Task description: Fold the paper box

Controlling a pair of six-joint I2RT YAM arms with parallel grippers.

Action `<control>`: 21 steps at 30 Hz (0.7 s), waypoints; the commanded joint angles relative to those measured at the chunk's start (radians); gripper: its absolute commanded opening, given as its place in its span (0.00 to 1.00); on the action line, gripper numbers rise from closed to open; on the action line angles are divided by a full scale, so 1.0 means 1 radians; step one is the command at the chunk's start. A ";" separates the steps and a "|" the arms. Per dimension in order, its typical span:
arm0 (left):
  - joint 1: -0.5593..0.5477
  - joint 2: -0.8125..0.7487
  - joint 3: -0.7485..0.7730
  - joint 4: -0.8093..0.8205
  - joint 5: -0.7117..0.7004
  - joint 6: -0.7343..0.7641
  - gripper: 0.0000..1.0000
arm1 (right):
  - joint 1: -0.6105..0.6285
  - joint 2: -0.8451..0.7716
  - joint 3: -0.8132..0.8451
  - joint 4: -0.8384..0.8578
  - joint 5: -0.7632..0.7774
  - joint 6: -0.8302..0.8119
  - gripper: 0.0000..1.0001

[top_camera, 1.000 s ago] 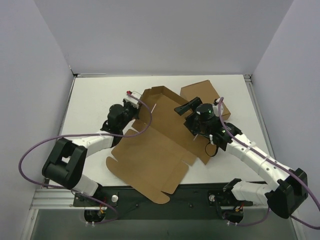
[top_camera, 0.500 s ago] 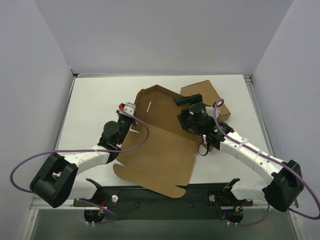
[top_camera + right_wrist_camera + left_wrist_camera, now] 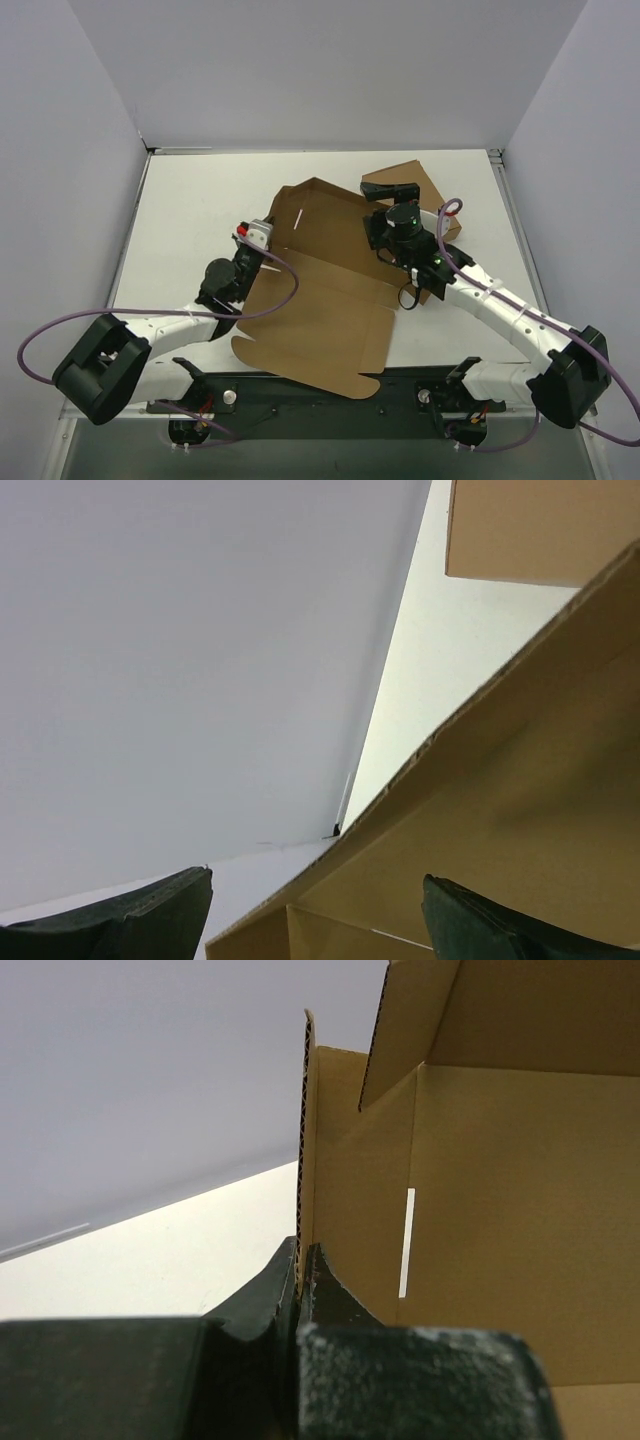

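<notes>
Setup, read near to far.

1. Nearest the arm bases: the paper box (image 3: 315,325) is a partly folded brown die-cut sheet, its rear and left side raised. Its wide near panel is flat, with its front edge over the near rim. The long axis of the sheet runs near to far, skewed slightly to the right at the far end.

2. Mid-depth, left: the left arm (image 3: 170,320) reaches in from the left. The left jaws are pressed together on the raised side flap (image 3: 350,1180). In the left wrist view the corrugated edge of the flap stands upright straight out of the pinch. A thin slit (image 3: 407,1243) shows in the panel just beyond.

3. Mid-depth, right: the right arm (image 3: 490,300) comes in over the right side of the sheet.

4. Further back: the rear panel (image 3: 330,220) is tilted up off the surface. The right jaws are wide apart at its far right top corner. In the right wrist view the panel's top edge crosses diagonally between the 2 fingers. Cannot tell whether either finger touches it. Nothing is gripped on this side.

5. Farthest: a separate brown carton (image 3: 425,182) lies just behind the right jaws, apart from the sheet.

Key relation: the rear panel edge lies between the right jaws and runs left to right across them, so the right arm is the nearer to it. Judgement: the rear wall is being stood up, and closing or pushing that edge toward the near side looks like the next call.
</notes>
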 commanded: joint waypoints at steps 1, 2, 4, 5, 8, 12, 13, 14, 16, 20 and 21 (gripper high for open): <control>-0.019 -0.035 -0.022 0.151 -0.023 0.016 0.00 | -0.030 0.032 0.001 0.028 0.011 0.062 0.86; -0.021 -0.033 -0.037 0.162 -0.023 0.019 0.00 | -0.031 0.040 0.001 0.028 0.005 0.065 0.83; -0.024 -0.024 -0.057 0.208 -0.038 0.024 0.00 | -0.034 0.056 0.001 0.030 -0.005 0.062 0.74; -0.024 -0.020 -0.066 0.226 -0.043 0.024 0.00 | -0.036 0.060 0.001 0.030 -0.006 0.059 0.71; -0.028 -0.004 -0.126 0.312 -0.066 0.022 0.00 | -0.036 0.077 -0.005 0.037 -0.017 0.038 0.57; -0.030 0.029 -0.174 0.372 -0.070 -0.011 0.12 | -0.036 0.099 -0.057 0.132 -0.038 0.007 0.27; -0.030 0.029 -0.186 0.371 -0.070 -0.025 0.19 | -0.034 0.105 -0.066 0.152 -0.044 -0.007 0.18; -0.030 0.028 -0.191 0.366 -0.061 -0.036 0.26 | -0.036 0.109 -0.080 0.187 -0.057 -0.013 0.14; -0.030 -0.003 -0.198 0.320 -0.044 -0.073 0.48 | -0.036 0.125 -0.086 0.221 -0.069 -0.030 0.04; -0.027 -0.131 -0.183 0.113 0.025 -0.131 0.66 | -0.027 0.135 -0.111 0.267 -0.081 -0.064 0.00; -0.024 -0.189 -0.180 0.026 0.058 -0.160 0.68 | -0.025 0.135 -0.117 0.273 -0.080 -0.065 0.00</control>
